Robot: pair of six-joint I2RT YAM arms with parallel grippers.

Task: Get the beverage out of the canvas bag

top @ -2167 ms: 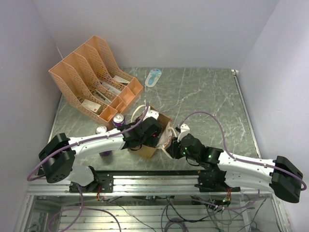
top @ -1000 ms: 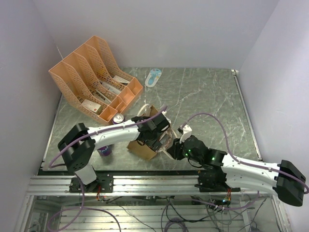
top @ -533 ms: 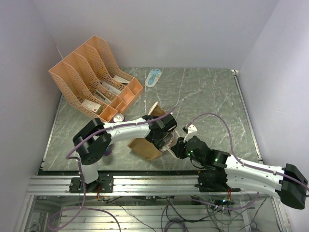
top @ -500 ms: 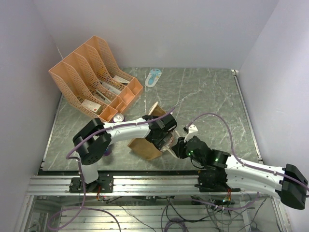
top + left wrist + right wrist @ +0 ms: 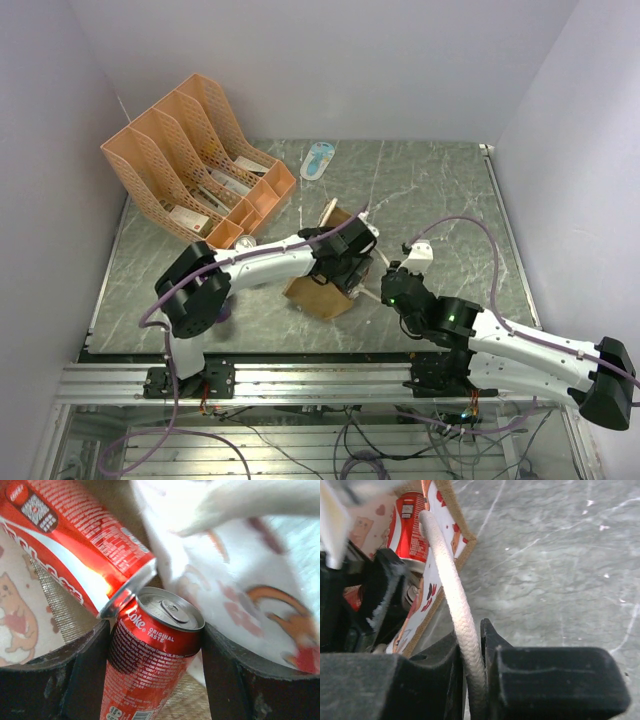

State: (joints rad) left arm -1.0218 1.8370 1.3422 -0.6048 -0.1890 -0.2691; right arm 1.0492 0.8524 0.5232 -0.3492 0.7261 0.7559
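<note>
A red Coke can, the beverage [image 5: 150, 655], sits between the fingers of my left gripper [image 5: 155, 632], which is shut on it inside the canvas bag [image 5: 318, 298]. A second red can [image 5: 65, 545] lies tilted just above it. The bag's pale printed lining [image 5: 240, 580] fills the right of the left wrist view. From above, the tan bag is tipped over at the table's middle, with the left wrist pushed into its mouth. My right gripper [image 5: 470, 636] is shut on the bag's white rope handle [image 5: 445, 570], just right of the bag. A red can [image 5: 410, 525] shows through the bag's mouth.
An orange file rack [image 5: 195, 160] with papers stands at the back left. A can top [image 5: 245, 242] shows beside the rack, and a purple can [image 5: 222, 312] is half hidden behind the left arm. A pale blue object [image 5: 318, 158] lies at the back. Walls close in on three sides.
The left gripper pushed deeper into the bag and shut on the Coke can. The bag tipped and slid right. The right gripper tightened on the handle and drew it right.
</note>
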